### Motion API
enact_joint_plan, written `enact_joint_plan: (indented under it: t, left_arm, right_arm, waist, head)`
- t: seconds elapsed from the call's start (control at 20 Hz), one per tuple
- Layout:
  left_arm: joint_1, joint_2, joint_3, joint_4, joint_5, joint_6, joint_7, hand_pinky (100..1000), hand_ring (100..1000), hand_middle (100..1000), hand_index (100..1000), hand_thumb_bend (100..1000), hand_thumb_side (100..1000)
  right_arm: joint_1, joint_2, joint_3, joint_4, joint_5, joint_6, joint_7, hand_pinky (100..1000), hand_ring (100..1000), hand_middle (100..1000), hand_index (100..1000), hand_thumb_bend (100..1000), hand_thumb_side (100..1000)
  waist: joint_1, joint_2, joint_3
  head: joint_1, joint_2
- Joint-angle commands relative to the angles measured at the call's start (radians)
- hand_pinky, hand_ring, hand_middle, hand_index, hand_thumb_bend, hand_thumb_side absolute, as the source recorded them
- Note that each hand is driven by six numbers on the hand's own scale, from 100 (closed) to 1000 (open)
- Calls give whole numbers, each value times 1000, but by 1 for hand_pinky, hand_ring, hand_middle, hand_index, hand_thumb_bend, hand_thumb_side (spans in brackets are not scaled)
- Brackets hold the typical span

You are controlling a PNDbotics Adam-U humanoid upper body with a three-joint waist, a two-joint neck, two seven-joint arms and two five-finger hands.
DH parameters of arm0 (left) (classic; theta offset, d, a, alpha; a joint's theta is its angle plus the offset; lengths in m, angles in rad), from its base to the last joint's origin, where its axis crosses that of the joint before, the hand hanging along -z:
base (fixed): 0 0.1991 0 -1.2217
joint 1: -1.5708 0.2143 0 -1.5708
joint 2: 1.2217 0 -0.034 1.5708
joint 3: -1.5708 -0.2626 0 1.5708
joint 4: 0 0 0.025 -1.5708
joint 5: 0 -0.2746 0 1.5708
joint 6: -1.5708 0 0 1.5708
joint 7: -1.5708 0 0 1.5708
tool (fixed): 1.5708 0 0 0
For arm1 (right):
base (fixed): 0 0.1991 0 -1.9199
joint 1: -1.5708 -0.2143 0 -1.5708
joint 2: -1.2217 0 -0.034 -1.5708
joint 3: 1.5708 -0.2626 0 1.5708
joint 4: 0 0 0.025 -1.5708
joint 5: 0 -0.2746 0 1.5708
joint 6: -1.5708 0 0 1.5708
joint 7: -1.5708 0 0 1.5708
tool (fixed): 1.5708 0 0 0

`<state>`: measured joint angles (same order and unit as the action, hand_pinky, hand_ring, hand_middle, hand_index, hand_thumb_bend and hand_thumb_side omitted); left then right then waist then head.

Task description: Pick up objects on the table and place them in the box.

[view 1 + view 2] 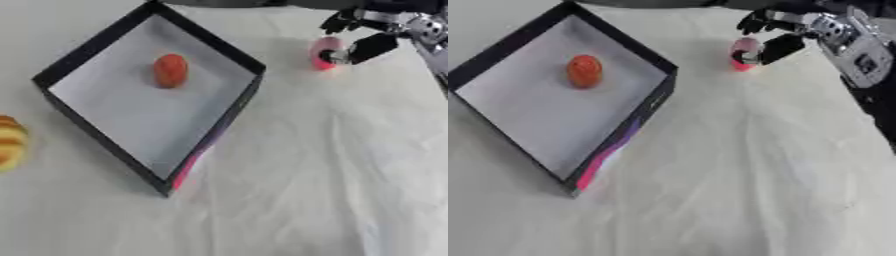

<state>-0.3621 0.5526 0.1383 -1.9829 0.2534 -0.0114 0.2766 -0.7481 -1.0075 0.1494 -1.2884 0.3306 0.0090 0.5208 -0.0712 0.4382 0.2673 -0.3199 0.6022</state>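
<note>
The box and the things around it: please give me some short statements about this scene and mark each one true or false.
1. An orange-red round object lies inside the box. True.
2. The right hand is at the pink object, outside the box. True.
3. The pink object is inside the box. False: it is on the white cloth beyond the box's right corner.
4. The box is empty. False: it holds the orange-red object.
5. A yellow-and-orange object lies left of the box in the left eye view. True.
6. The left hand is over the box. False: it shows in no view.
</note>
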Motion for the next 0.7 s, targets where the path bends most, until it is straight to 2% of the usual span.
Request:
enact_joint_plan:
  t: [0.05, 0.25, 0.5, 0.7]
  left_arm:
    - [-8, 12, 4, -17, -8, -2, -2, 910, 926, 932, 822, 148, 791]
    - [-9, 9, 4, -17, -11, -2, -3, 910, 926, 933, 821, 147, 791]
    - [-10, 8, 4, -17, -13, -5, -2, 910, 926, 933, 821, 145, 792]
    - [-7, 7, 3, -17, -15, -4, -3, 911, 926, 934, 821, 145, 794]
  right_arm:
    - [-18, -26, -13, 11, 24, -2, -13, 928, 900, 803, 881, 343, 471]
    - [-22, -19, -19, 35, 43, -4, -25, 927, 900, 803, 880, 350, 466]
    - [50, -53, -52, 1, 56, -8, -72, 927, 901, 807, 881, 389, 434]
    - [68, -59, -64, 1, 79, 1, -94, 926, 900, 808, 881, 401, 414]
  waist:
    - [-9, -6, 3]
    - [-8, 1, 7]
    - [-8, 9, 16]
    - [-9, 12, 20]
  head:
    - [-6, -18]
    - [-7, -24]
    - [-13, -38]
    - [-17, -43]
